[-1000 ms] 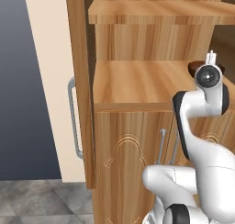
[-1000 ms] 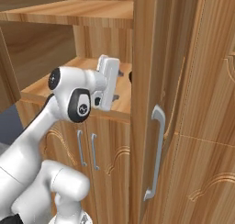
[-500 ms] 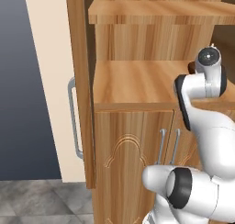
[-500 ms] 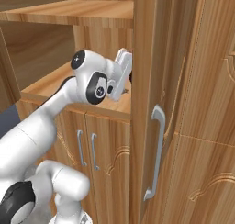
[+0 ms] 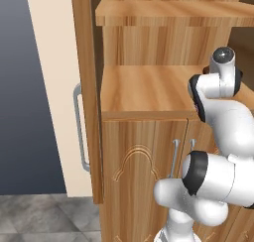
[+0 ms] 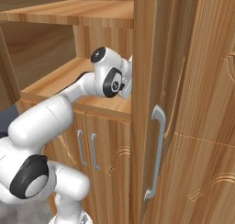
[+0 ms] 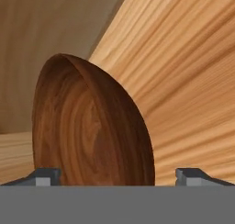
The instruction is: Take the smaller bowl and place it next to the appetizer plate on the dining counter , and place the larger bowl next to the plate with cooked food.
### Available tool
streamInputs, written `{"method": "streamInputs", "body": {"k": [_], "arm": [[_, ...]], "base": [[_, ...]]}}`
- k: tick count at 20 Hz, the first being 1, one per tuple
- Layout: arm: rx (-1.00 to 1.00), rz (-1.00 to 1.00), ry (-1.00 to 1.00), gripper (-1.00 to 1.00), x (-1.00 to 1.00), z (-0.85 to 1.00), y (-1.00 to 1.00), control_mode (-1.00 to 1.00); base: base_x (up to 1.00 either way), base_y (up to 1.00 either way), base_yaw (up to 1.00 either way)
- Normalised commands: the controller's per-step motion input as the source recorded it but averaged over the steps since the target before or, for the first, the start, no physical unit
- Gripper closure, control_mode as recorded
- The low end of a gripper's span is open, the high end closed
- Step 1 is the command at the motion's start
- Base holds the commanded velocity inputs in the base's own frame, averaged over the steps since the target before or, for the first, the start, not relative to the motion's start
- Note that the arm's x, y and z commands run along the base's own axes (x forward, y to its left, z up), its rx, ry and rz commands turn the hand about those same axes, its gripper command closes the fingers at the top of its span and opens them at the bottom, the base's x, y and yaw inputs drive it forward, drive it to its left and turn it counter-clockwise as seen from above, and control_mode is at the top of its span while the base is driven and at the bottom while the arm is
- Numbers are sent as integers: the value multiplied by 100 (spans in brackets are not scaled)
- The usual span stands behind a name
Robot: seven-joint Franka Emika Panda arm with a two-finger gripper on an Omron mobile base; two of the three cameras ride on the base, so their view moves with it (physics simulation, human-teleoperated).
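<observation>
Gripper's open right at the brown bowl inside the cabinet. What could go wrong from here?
1. In the hand view the smaller bowl sits off-centre, toward one finger; closing the gripper might shove it rather than clamp its rim.
2. The bowl's glossy curved wall may slip out of a pinch.
3. In the right base view the wrist works close beside the open cabinet door; pulling back may clip its edge.

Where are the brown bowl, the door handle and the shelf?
bowl point(image 7: 92, 131), hand view, its dark inside
door handle point(image 6: 155, 154), right base view, mid-bar
shelf point(image 5: 144, 90), left base view, bare top
</observation>
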Motion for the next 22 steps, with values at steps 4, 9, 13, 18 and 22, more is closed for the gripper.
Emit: {"method": "streamInputs", "body": {"k": [4,9,13,18,22], "arm": [[7,-11,18,-100,11,-36,-17,-100],[6,-15,18,-100,0,-40,-3,-100],[3,-15,9,100,6,-27,0,-100],[1,-15,3,100,5,-28,-3,-100],[0,-14,-9,100,-29,-22,0,-100]], "base": [[0,0,0],[0,0,0],[0,0,0],[0,0,0],[0,0,0]]}}
